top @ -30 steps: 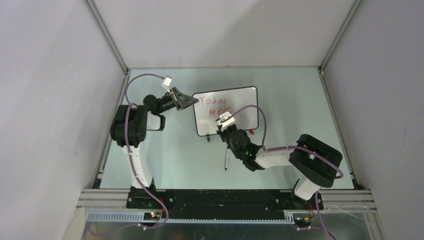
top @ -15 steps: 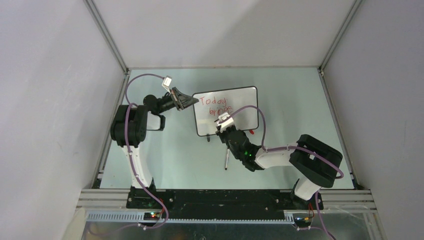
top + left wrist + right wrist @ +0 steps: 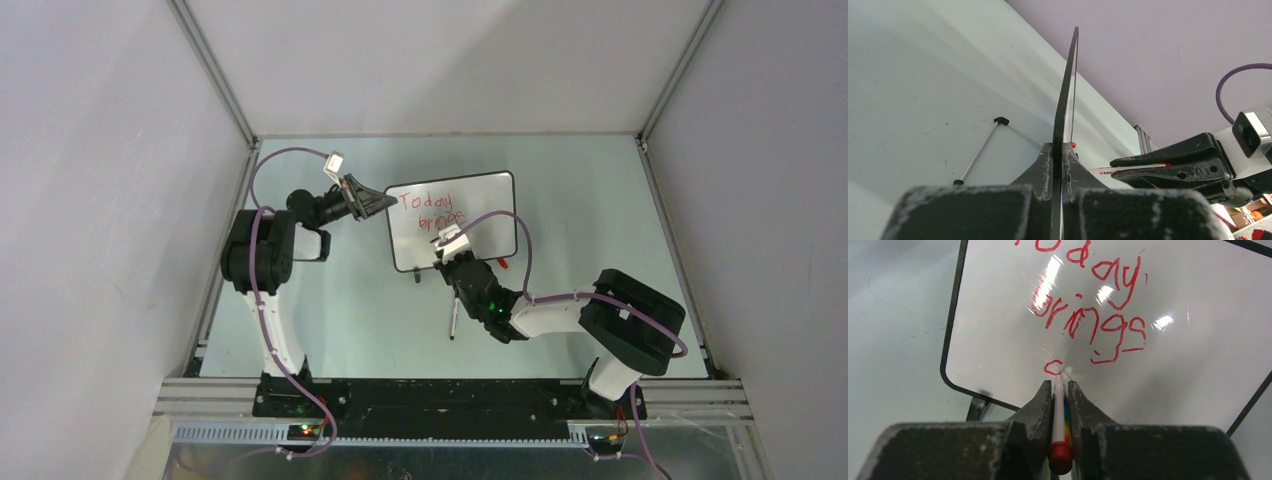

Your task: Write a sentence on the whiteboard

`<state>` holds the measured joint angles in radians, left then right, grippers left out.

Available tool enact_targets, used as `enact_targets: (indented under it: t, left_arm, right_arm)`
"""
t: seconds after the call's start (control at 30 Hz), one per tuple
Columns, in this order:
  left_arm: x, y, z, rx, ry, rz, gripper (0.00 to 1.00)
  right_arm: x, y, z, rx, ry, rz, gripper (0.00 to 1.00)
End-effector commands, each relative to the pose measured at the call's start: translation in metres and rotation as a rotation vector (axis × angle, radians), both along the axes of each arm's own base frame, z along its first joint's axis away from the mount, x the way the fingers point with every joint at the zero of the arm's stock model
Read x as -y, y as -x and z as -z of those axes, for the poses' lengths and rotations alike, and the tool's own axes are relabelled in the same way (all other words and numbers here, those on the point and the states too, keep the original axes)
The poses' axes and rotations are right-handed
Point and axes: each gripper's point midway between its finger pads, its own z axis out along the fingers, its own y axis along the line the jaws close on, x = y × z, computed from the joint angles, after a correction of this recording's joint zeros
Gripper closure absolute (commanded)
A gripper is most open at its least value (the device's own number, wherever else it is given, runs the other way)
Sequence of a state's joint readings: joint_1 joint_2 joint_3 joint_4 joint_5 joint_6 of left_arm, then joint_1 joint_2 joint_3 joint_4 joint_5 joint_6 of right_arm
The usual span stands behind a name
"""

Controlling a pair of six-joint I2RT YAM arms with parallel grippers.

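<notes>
Two arms: both reach out over the tabletop (image 3: 330, 330), the left to the whiteboard's left edge, the right to the front of its lower face.
Whiteboard (image 3: 405, 250): near the middle of the tabletop, standing on edge and leaning back, white face toward the arm bases. Black frame, rounded corners. One small black foot shows under the lower left corner.
Left end effector (image 3: 380, 205): clamped on the whiteboard's left frame edge, one finger on the face side and one on the back. In the wrist view the board runs edge-on straight up from between the fingers.
Right end effector (image 3: 1059, 386): narrow, holding a marker lengthwise between the fingers, pointed at the whiteboard.
Marker (image 3: 1058, 412): white barrel with a colour stripe and a red rear end; the tip touches the glossy face low down, left of centre.
Sentence (image 3: 1088, 322): red handwriting, "Today" on top and "brings" below it. Under that, one short curved red stroke sits right at the marker tip.
Glare: bright spots lie across the writing; the top of "Today" is cut off in the right wrist view.
Loose item: a slim white pen-like stick (image 3: 453, 320) with black ends lies flat on the tabletop near the whiteboard's lower edge, under the right arm's wrist.
Cable: a purple lead (image 3: 505, 225) arcs across the front of the whiteboard's right half.
</notes>
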<state>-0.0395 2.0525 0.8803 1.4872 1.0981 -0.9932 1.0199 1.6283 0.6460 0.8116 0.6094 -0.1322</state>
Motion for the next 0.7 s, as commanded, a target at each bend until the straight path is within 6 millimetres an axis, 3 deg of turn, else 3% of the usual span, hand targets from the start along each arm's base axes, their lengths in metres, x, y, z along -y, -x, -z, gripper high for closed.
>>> enact_targets:
  t: [0.0,0.67]
  left_arm:
    - [-0.004,-0.004,-0.012,0.088,-0.004,-0.018,1.00]
    - [-0.004,-0.004,-0.012,0.091,-0.006,-0.020,1.00]
  right_arm:
    - [0.006,-0.010,-0.021,0.045,-0.022,0.062,1.00]
    - [-0.001,-0.012,-0.036,0.075,-0.071,0.025,1.00]
